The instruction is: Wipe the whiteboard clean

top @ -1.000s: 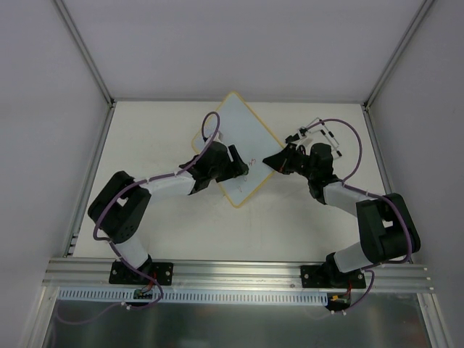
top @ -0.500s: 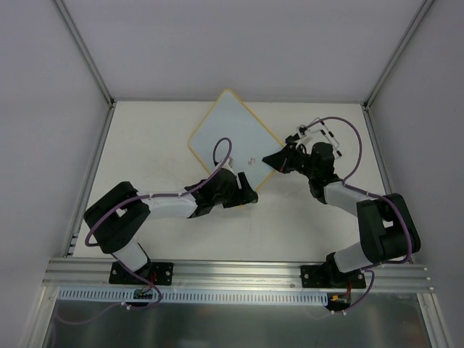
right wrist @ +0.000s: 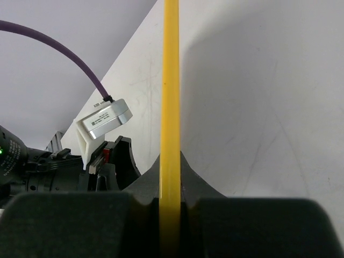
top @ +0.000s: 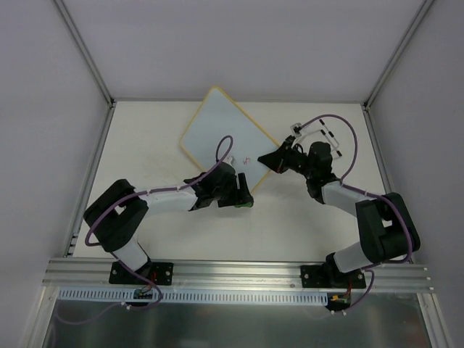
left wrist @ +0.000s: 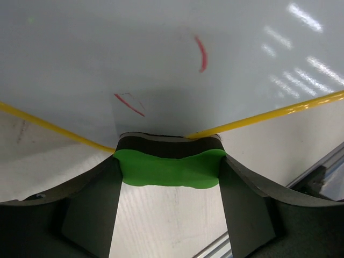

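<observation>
The whiteboard (top: pixel 217 132) is held diamond-wise at a slant over the table, white with a yellow-tan frame. Red marks (top: pixel 247 162) remain near its near right corner; the left wrist view shows a red curve (left wrist: pixel 201 52) and a red stroke (left wrist: pixel 129 105) on the board (left wrist: pixel 161 48). My left gripper (top: pixel 243 199) is shut on a green eraser (left wrist: pixel 169 169) at the board's near corner. My right gripper (top: pixel 270 161) is shut on the board's right edge; its wrist view shows the yellow frame (right wrist: pixel 171 97) clamped between the fingers.
A small white holder with black clips (top: pixel 313 130) sits behind the right gripper. The enclosure's aluminium rails (top: pixel 239 272) and grey walls bound the white table (top: pixel 145 145). The left wrist camera and cable show in the right wrist view (right wrist: pixel 105 121).
My left gripper slid with the eraser onto the board's near corner. The board has shifted left and away. Some red writing near the corner is fainter.
</observation>
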### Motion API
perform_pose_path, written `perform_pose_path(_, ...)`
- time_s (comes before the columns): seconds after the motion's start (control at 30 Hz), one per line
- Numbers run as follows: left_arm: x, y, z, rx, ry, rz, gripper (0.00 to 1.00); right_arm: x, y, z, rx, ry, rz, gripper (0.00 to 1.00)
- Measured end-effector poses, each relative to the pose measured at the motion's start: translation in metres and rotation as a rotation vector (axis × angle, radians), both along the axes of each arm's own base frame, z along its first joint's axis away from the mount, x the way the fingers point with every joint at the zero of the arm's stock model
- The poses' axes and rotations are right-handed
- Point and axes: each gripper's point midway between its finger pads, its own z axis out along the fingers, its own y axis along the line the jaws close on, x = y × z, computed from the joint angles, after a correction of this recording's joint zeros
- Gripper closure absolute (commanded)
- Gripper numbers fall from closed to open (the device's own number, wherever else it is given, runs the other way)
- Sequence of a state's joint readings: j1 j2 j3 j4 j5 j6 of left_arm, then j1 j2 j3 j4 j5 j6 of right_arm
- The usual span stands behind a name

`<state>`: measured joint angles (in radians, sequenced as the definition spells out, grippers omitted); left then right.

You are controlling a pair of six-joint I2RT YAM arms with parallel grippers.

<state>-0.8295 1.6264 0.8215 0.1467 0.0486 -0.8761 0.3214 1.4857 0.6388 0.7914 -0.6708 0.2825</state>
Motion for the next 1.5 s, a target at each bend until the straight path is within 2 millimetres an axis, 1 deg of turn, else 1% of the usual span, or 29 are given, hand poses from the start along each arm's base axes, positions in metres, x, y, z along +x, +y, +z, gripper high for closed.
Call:
perform_pose_path(0.1,0.007,0.001,0.010,0.042,-0.050,-0.048,1.00,0.001,0.002,-0.001,0.000,0.003,0.005,1.00)
perform_pose_path(0.2,0.021,0.002,0.025,0.052,-0.108,-0.065,1.00,0.001,0.003,-0.002,0.003,0.012,0.007,1.00)
perform_pose_path(0.3,0.054,0.014,0.049,0.045,-0.190,-0.002,1.00,-0.002,0.005,-0.006,0.007,0.053,0.013,1.00)
perform_pose_path(0.4,0.091,0.029,0.078,0.028,-0.278,0.103,1.00,-0.012,0.011,-0.015,0.012,0.124,0.045,0.99)
perform_pose_path(0.43,0.100,0.032,0.085,0.027,-0.299,0.133,1.00,-0.016,0.013,-0.018,0.013,0.150,0.056,1.00)
perform_pose_path(0.47,0.106,0.033,0.091,0.024,-0.314,0.150,1.00,-0.019,0.014,-0.021,0.013,0.170,0.065,1.00)
perform_pose_path(0.57,0.119,0.030,0.108,0.005,-0.348,0.185,1.00,-0.027,0.018,-0.027,0.014,0.210,0.092,1.00)
perform_pose_path(0.67,0.135,0.019,0.125,-0.026,-0.378,0.206,1.00,-0.027,0.018,-0.027,0.016,0.214,0.092,1.00)
perform_pose_path(0.73,0.140,0.014,0.131,-0.042,-0.385,0.213,1.00,-0.028,0.017,-0.028,0.017,0.221,0.087,1.00)
perform_pose_path(0.8,0.142,0.012,0.131,-0.049,-0.386,0.219,1.00,-0.028,0.017,-0.030,0.019,0.228,0.081,1.00)
perform_pose_path(0.97,0.137,0.007,0.125,-0.051,-0.384,0.238,1.00,-0.032,0.014,-0.034,0.025,0.251,0.057,1.00)
perform_pose_path(1.13,0.113,-0.001,0.109,-0.045,-0.368,0.238,1.00,-0.034,0.011,-0.039,0.029,0.274,0.030,1.00)
perform_pose_path(1.27,0.091,-0.004,0.097,-0.029,-0.345,0.235,1.00,-0.034,0.010,-0.039,0.030,0.273,0.019,1.00)
perform_pose_path(1.5,0.076,0.005,0.079,0.004,-0.297,0.244,1.00,-0.032,0.007,-0.036,0.029,0.261,-0.006,1.00)
